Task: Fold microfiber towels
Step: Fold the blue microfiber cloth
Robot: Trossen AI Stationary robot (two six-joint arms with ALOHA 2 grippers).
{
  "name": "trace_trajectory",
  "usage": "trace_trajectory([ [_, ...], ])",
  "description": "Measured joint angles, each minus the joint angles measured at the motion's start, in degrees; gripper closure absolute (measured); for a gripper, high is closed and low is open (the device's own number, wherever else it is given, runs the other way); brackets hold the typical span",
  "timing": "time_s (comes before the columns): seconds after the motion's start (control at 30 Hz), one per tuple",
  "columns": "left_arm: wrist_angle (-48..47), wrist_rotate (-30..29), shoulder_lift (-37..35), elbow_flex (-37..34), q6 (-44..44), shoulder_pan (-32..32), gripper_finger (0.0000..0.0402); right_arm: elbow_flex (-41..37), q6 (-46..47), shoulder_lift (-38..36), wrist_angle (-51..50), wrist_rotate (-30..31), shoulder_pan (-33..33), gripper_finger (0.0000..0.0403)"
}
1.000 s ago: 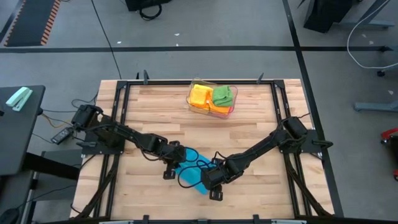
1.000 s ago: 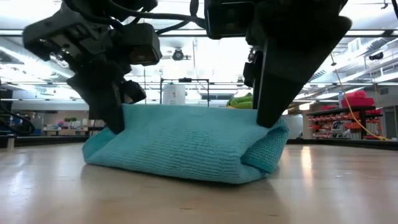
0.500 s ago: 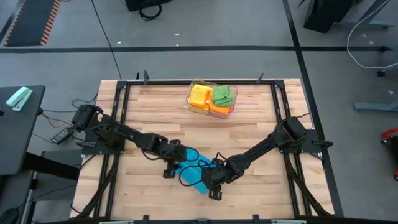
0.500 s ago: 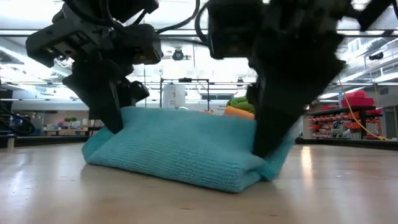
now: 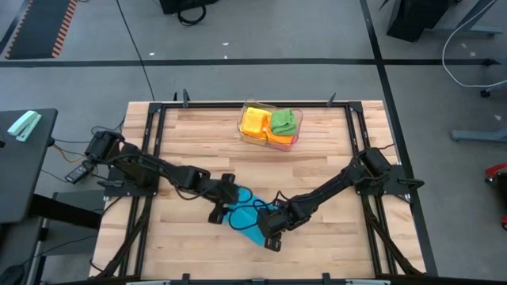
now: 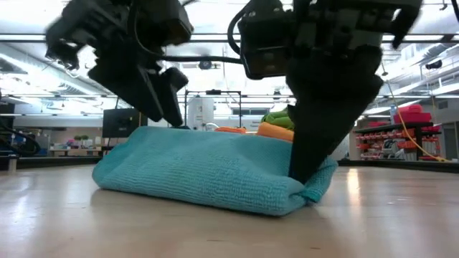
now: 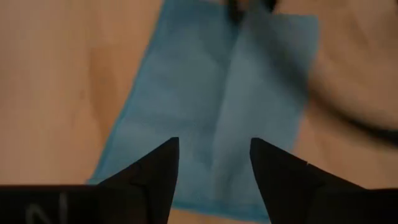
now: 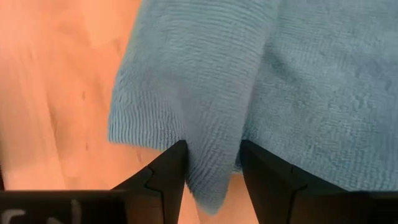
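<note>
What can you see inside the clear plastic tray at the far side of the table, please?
The tray holds folded towels: an orange towel and a green towel on top. Whatever lies under them is mostly covered.

wooden desk (image 5: 317, 170) with black frame rails along its edges | clear plastic tray (image 5: 252, 138) near the desk's far edge | grey floor beyond, crossed by dark tape lines | black side stand (image 5: 24, 162) left of the desk, pale green object (image 5: 24, 125) on it | red shelving (image 6: 409, 132) in the room behind
</note>
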Motion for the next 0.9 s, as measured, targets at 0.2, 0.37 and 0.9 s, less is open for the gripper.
trace_trajectory([
  [0.2,1.21,-0.19,0.29,0.0,3.92,-3.09,0.0213,0.02,5.58,0.0,-1.38,-0.49,-0.83,0.0242],
  [0.37,1.93,-0.45,-0.17,0.0,3.77,-3.96,0.0227,0.02,6.52,0.0,-1.99,-0.81,-1.26,0.0242],
  [0.9,4.56,-3.34,5.93,-0.26,-1.16,-4.03,0.0234,0.13,7.21,-2.69,-7.63,-0.91,-1.32,0.0242],
])
